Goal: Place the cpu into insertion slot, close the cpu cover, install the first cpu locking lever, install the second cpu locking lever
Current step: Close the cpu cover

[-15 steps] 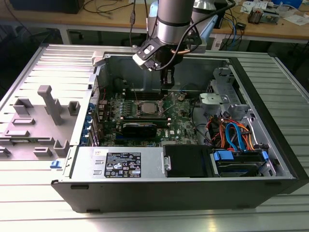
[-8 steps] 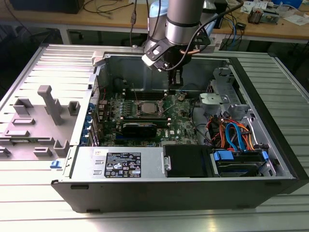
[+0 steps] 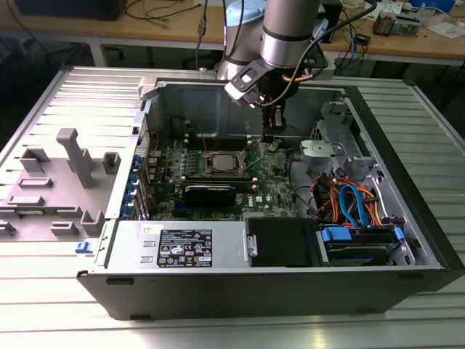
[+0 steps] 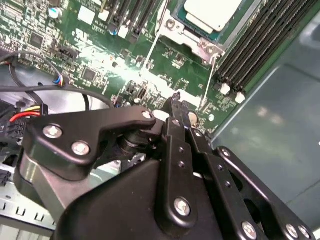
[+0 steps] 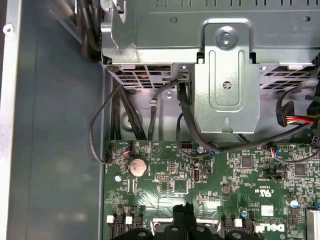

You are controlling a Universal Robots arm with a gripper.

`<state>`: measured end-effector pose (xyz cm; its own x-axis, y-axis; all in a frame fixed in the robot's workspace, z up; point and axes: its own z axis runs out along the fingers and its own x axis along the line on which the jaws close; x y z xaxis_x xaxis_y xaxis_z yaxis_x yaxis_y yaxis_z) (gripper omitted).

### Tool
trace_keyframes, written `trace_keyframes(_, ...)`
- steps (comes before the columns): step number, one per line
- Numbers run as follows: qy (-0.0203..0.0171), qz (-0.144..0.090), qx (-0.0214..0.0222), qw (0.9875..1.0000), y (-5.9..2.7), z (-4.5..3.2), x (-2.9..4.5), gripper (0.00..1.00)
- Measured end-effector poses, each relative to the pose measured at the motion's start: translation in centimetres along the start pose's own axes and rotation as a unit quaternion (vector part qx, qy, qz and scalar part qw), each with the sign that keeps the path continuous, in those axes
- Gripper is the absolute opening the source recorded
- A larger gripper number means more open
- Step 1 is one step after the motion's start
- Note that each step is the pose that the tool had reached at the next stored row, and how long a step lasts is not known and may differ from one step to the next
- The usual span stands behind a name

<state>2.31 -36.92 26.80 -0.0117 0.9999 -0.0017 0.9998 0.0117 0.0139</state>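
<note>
While one arm (image 3: pixel 290 33) comes down from the top centre of the exterior view into the open case (image 3: pixel 407 218), its one gripper (image 3: pixel 270 139) points straight down at the green board (image 3: pixel 272 178). It hangs just to the exterior view's right of the slot and close above the board; I cannot tell whether it touches. In the first wrist view the two fingertips (image 5: pixel 178 214) are pressed together with nothing between them, so the gripper is narrow and holds nothing.

One cpu (image 4: pixel 215 11) sits in the one slot (image 4: pixel 172 24) near the centre of the exterior view, its dull silver top facing up. One cover (image 4: pixel 196 41) lies as a metal frame around the chip's edge. Two levers show in the second wrist view as thin bright rods, one (image 4: pixel 152 47) on each (image 4: pixel 207 82) side of the slot. Whether either is latched I cannot tell.

One black card (image 3: pixel 211 193) lies on the board below the slot in the exterior view. One coin cell (image 5: pixel 137 166) and one grey metal bracket (image 5: pixel 227 75) show in the first wrist view, with black cables (image 5: pixel 187 117) running past the bracket. One grey plastic fixture (image 3: pixel 73 163) stands on the table at the exterior view's left.
</note>
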Motion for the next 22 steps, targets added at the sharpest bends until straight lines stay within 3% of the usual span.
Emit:
trace_keyframes(14,0.0,0.0,0.0,1.0,0.12,0.0,0.0,0.11)
trace_keyframes(17,-0.0013,0.0,0.0001,1.0,0.84,0.03,0.02,0.11)
trace_keyframes(22,-0.0012,0.0,0.0002,1.0,1.27,0.44,0.03,0.11)
